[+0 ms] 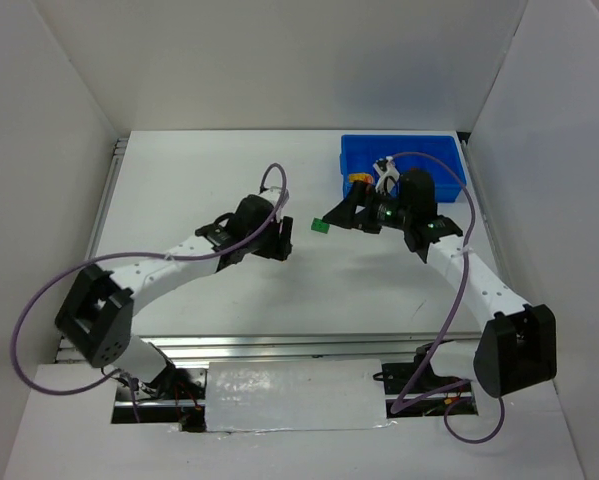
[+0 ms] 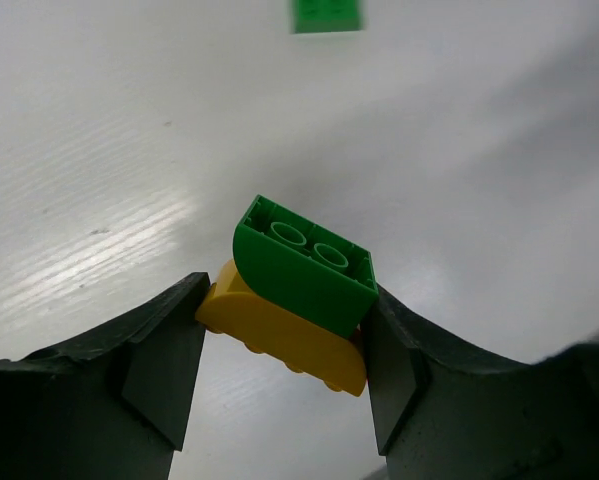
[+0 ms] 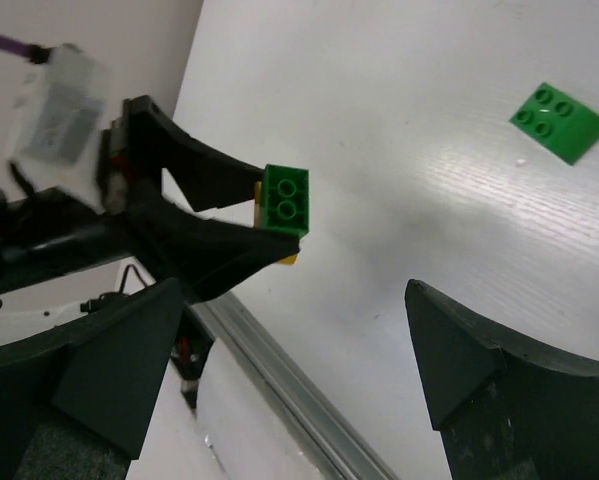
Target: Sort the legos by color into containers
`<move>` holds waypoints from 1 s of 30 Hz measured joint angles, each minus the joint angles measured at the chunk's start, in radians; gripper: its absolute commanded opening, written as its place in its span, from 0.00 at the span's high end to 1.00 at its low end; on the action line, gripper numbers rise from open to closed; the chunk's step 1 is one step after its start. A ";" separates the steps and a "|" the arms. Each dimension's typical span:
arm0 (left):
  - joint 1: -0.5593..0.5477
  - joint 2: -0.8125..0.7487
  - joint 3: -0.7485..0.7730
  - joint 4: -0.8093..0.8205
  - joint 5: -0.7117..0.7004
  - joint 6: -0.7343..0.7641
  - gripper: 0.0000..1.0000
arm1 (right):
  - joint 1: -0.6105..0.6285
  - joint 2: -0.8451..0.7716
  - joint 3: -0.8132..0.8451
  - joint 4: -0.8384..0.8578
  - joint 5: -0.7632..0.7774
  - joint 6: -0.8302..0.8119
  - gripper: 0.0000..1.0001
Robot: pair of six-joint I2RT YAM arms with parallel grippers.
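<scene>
My left gripper (image 2: 289,300) is shut on a green curved brick (image 2: 304,262) stuck onto a yellow curved brick (image 2: 279,330), and holds the pair above the white table. In the top view the left gripper (image 1: 282,238) is at mid-table. A flat green square (image 1: 319,227) lies on the table just right of it and also shows in the left wrist view (image 2: 326,14) and the right wrist view (image 3: 559,120). My right gripper (image 1: 341,213) is open and empty, hovering beside the square and facing the held green brick (image 3: 284,198). The blue tray (image 1: 434,152) stands at the back right.
Small yellow and reddish pieces (image 1: 359,180) lie in the tray's near-left part, partly hidden by the right arm. White walls enclose the table on three sides. A metal rail (image 3: 279,380) runs along the table's near edge.
</scene>
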 measured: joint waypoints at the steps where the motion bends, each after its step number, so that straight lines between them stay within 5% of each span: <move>1: -0.010 -0.050 -0.026 0.031 0.032 0.024 1.00 | 0.000 0.008 0.002 0.007 -0.026 0.006 0.01; 8: -0.047 -0.297 -0.166 0.200 0.268 0.124 1.00 | 0.027 0.059 0.029 -0.004 -0.125 0.041 0.08; 15: -0.077 -0.324 -0.172 0.232 0.410 0.191 1.00 | 0.153 0.058 0.064 -0.060 -0.163 0.057 0.14; 30: -0.138 -0.322 -0.151 0.170 0.383 0.260 1.00 | 0.289 0.026 0.074 -0.195 -0.088 0.057 0.24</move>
